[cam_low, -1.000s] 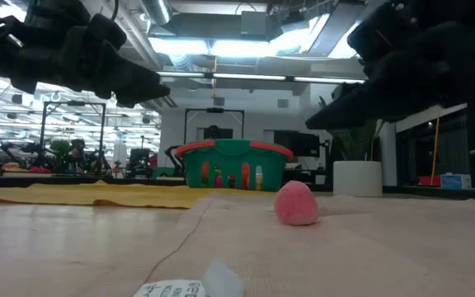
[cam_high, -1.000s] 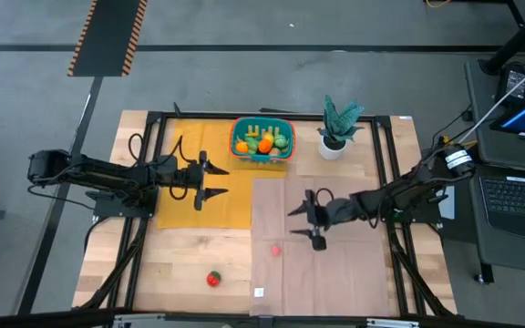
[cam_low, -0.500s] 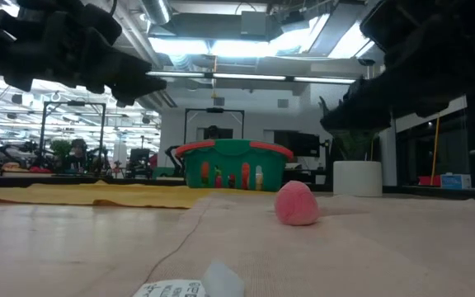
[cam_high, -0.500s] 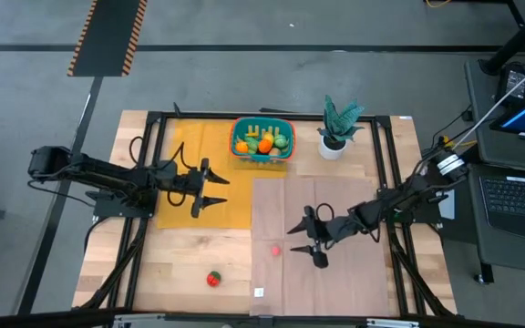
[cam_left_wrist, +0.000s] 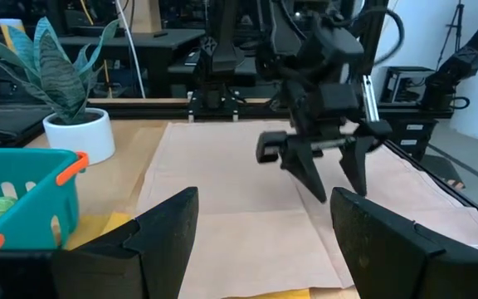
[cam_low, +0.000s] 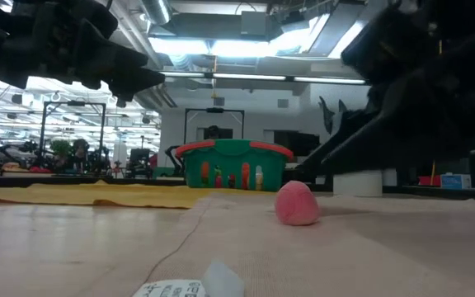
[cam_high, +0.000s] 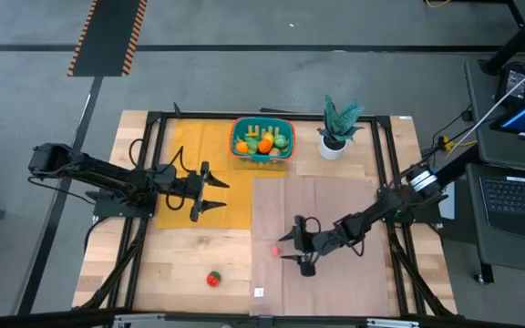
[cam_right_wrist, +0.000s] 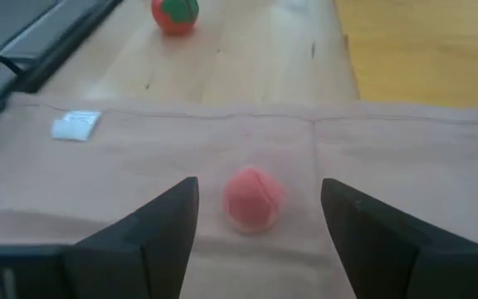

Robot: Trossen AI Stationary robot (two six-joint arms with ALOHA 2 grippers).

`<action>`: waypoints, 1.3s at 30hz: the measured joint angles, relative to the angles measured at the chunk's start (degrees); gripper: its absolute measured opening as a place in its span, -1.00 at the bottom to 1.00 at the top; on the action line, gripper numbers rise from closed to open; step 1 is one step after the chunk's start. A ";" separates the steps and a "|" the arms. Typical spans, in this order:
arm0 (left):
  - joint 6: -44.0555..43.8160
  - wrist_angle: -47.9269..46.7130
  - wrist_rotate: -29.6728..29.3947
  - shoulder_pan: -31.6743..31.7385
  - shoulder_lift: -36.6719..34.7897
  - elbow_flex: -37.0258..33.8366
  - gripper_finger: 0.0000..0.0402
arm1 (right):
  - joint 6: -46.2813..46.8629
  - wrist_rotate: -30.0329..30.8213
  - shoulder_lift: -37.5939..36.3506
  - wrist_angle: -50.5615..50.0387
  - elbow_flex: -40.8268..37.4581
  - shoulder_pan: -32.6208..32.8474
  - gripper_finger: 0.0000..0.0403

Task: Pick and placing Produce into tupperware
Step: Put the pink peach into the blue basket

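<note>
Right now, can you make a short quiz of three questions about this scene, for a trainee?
1. True or false: the right gripper is shut on the pink fruit.
2. Which item lies on bare wood near the table's front edge? A. red tomato B. potted plant C. teal basket
3. Fill in: the left gripper hovers above the ___ mat.

Key: 1 false, it is open, with the fruit just ahead of it; 2 A; 3 yellow.

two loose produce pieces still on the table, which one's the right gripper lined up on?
The plain pink piece on the tan mat, between the right gripper's open fingers. The red one with the green top lies farther off on bare wood.
</note>
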 joint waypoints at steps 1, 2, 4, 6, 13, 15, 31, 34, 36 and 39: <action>0.02 0.00 -0.02 0.00 0.00 0.00 0.32 | -0.05 -0.04 0.99 -0.19 0.66 0.00 0.27; 0.02 -0.02 -0.02 0.00 0.00 0.00 0.32 | -0.10 -0.05 1.97 -0.18 1.46 0.01 0.27; 0.02 0.01 -0.03 0.00 0.00 0.00 0.32 | -0.10 -0.14 3.37 -0.04 2.87 0.04 0.27; 0.03 -0.04 -0.07 0.00 0.00 0.00 0.32 | -0.12 -0.31 4.08 0.01 3.71 0.04 0.27; 0.04 -0.18 -0.17 0.02 -0.02 0.00 0.32 | 1.24 -0.34 4.17 -0.71 3.80 0.04 0.27; 0.04 -0.15 -0.20 0.02 -0.02 0.00 0.32 | 1.56 -0.32 4.17 -0.73 3.80 0.04 0.27; 0.07 -0.36 -0.22 0.04 -0.01 0.00 0.32 | 1.33 -0.30 4.17 -0.95 3.80 -0.04 0.27; 0.07 -0.70 -0.22 0.04 0.00 0.00 0.32 | 1.45 -0.30 4.17 -0.95 3.80 -0.04 0.27; 0.08 -0.69 -0.22 0.04 -0.02 0.00 0.32 | 1.54 -0.27 4.17 -0.97 3.83 -0.04 0.27; 0.51 -0.69 -0.22 0.04 -0.01 0.00 0.32 | 1.19 -0.20 4.43 -0.73 4.57 -0.16 0.27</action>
